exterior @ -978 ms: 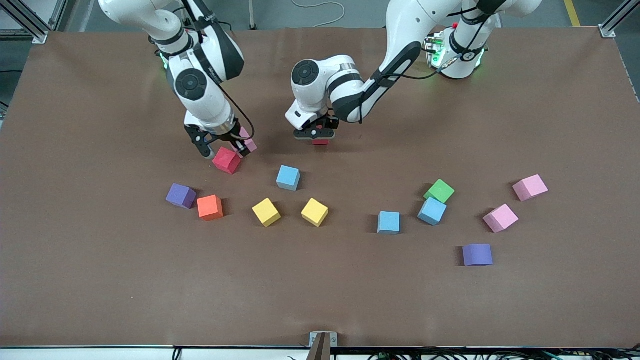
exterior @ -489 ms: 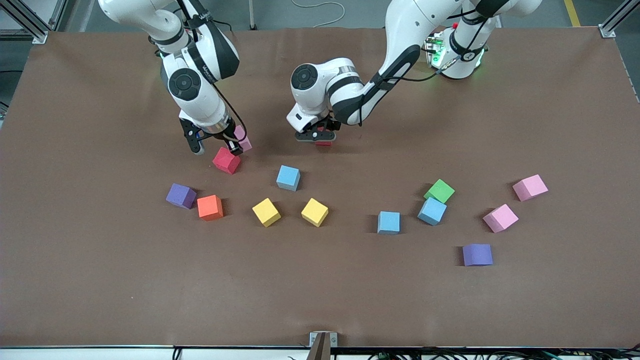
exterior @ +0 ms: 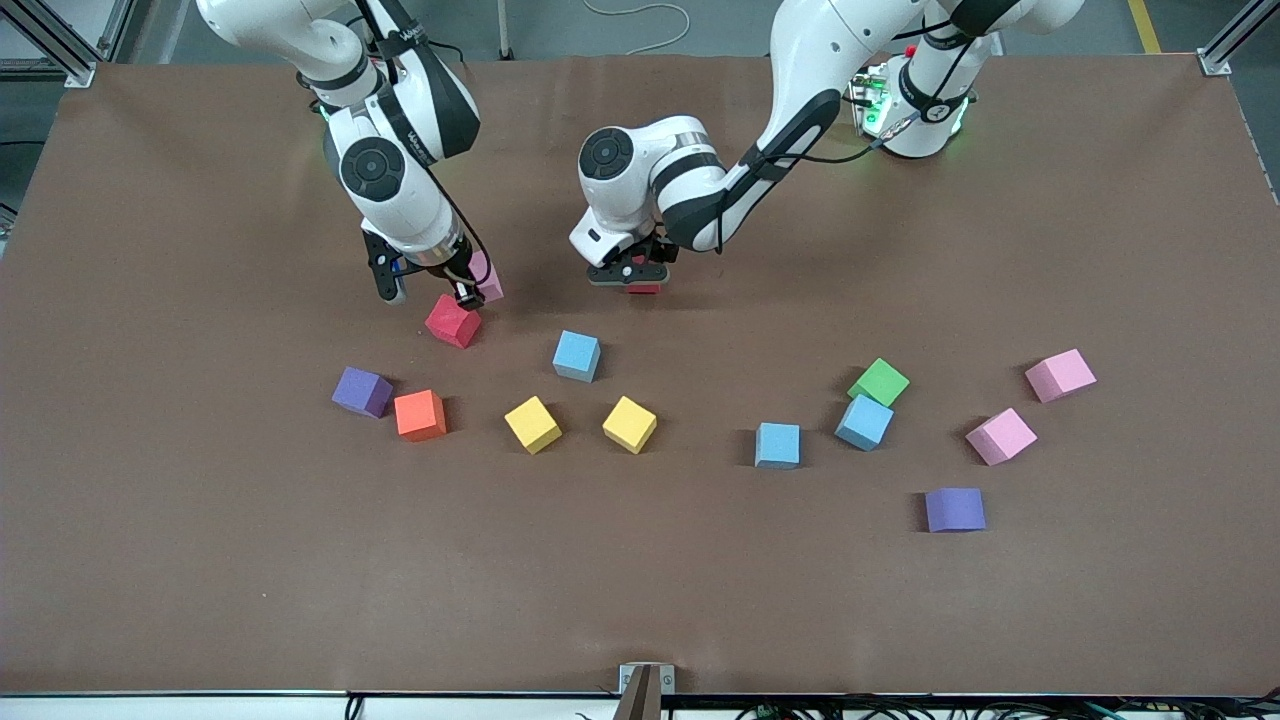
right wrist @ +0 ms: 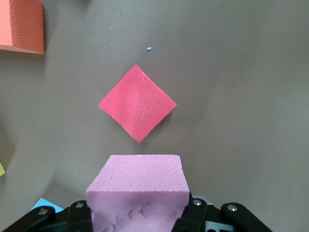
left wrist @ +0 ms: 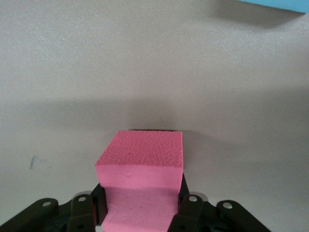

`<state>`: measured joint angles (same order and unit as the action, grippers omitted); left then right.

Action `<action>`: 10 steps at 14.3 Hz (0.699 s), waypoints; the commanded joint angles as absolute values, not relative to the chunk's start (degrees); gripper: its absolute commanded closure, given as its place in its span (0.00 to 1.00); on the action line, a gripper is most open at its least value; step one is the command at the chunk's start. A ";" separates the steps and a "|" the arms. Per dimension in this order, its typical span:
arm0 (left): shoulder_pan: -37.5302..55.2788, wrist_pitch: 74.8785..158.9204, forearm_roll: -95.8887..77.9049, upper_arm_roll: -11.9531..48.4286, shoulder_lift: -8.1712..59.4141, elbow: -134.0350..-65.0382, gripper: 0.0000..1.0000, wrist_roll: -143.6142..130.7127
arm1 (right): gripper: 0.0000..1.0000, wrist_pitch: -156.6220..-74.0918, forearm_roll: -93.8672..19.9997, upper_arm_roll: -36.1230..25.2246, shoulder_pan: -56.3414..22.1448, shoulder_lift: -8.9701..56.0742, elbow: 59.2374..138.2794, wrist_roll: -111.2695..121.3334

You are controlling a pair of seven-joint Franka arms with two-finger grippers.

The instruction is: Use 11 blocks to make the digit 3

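Blocks lie loose on the mat; you have no digit 3 laid out yet. Your right gripper [exterior: 472,290] is clamped on a pink block [exterior: 488,281], which hangs over the red block [exterior: 453,321] resting on the table. Your left gripper [exterior: 628,275] is closed on a second red block [exterior: 643,287], low over bare mat near the table's middle.

From the resting red block, a light blue block [exterior: 577,355] sits at about four o'clock. A purple block [exterior: 362,391] and an orange block [exterior: 420,415] sit near each other at seven and six o'clock. Two yellow blocks [exterior: 532,424] [exterior: 629,424] lie apart, at five and seven o'clock of that light blue one.

Toward the left arm's end you have a light blue block [exterior: 777,445] alone. Another light blue block [exterior: 864,421] touches a green block [exterior: 879,382] at its one o'clock. Two pink blocks [exterior: 1000,436] [exterior: 1060,375] and a purple block [exterior: 954,509] lie farther out.

The brown table mat [exterior: 200,550] gives you a wide bare band along the edge nearest the front camera, and open room between the two arms' bases.
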<state>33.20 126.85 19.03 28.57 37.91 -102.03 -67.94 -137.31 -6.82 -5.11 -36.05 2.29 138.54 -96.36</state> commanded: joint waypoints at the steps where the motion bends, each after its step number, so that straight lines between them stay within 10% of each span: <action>1: 34.01 125.51 19.60 28.48 39.11 -100.46 0.67 -69.34 | 1.00 -140.96 -7.47 -4.48 -37.08 3.51 139.48 -99.57; 5: 34.01 125.51 20.04 28.48 39.29 -100.63 0.63 -69.96 | 1.00 -143.08 -7.38 -4.48 -38.41 5.62 139.39 -101.77; 6: 34.01 125.51 20.21 28.39 39.29 -100.63 0.50 -69.44 | 1.00 -144.13 -7.47 -4.40 -38.84 6.23 139.39 -103.52; 7: 34.01 125.59 20.30 28.39 39.29 -100.72 0.08 -69.52 | 1.00 -145.18 -7.47 -4.48 -39.72 7.02 139.31 -104.58; 10: 34.01 125.51 21.53 28.48 38.85 -100.55 0.00 -69.43 | 1.00 -146.77 -7.47 -4.40 -39.99 8.52 139.31 -106.08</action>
